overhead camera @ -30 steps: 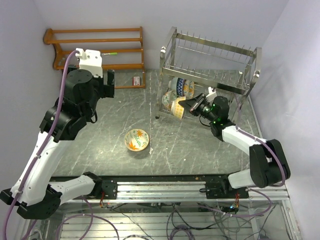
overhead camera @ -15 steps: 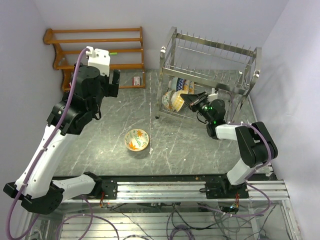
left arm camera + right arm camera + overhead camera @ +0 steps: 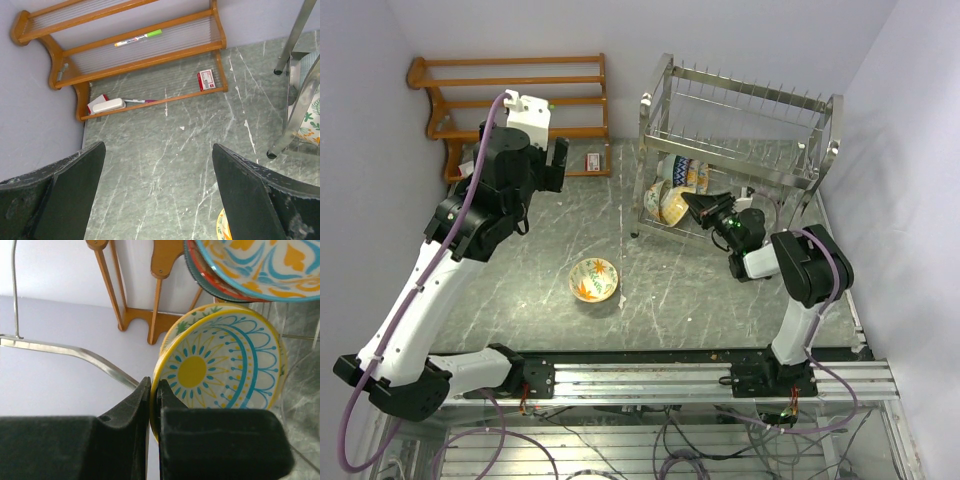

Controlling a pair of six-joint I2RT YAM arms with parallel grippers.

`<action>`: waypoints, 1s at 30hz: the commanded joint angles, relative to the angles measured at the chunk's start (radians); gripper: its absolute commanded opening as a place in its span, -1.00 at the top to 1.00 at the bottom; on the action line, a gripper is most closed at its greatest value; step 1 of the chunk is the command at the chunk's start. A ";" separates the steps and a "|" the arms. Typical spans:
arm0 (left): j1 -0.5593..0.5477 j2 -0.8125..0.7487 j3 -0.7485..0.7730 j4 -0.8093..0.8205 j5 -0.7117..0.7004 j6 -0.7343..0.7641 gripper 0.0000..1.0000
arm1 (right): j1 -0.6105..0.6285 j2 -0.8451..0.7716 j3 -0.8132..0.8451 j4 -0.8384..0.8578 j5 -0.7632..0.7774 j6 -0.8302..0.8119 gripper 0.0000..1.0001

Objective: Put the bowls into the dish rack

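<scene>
- The yellow-teal bowl point(image 3: 225, 375) stood on edge, low at the centre-right of the right wrist view; the right jaws were closed almost flat on its rim at lower centre, so it had not been let go.
- In the top view this bowl sat at the lower tier of the dish rack point(image 3: 644, 150), just right of centre; it looked placed among the prongs but, in my judgement, not yet delivered while the grip remained.
- A blue-orange bowl point(image 3: 250, 265) stood on edge at the upper right of the right wrist view, already racked; a cream leaf-patterned bowl point(image 3: 656, 195) showed just left of the held one in the same tier, close behind it; whether the two touched I could not tell.
- One orange-leaf bowl point(image 3: 593, 279) lay upright on the table point(image 3: 720, 290), lower centre-left of the top view, well apart from the rack; this one was left to load.
- The left jaws stood wide open and empty in the left wrist view, hanging above the table near the wooden shelf point(image 3: 510, 85) at upper left.
- As I judged it: four bowls done, a fifth needing only release, a sixth untouched; the upper tier held nothing visible.
</scene>
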State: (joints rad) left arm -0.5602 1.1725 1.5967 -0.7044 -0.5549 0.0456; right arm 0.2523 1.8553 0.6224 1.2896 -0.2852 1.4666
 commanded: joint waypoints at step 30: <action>-0.007 -0.017 0.023 0.034 0.040 -0.004 -0.98 | -0.050 0.010 0.140 -0.209 -0.113 -0.164 0.08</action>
State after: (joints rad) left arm -0.5602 1.1690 1.5967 -0.6998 -0.5301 0.0452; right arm 0.2127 1.8996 0.7231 1.1374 -0.3931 1.3571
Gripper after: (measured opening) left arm 0.989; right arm 0.403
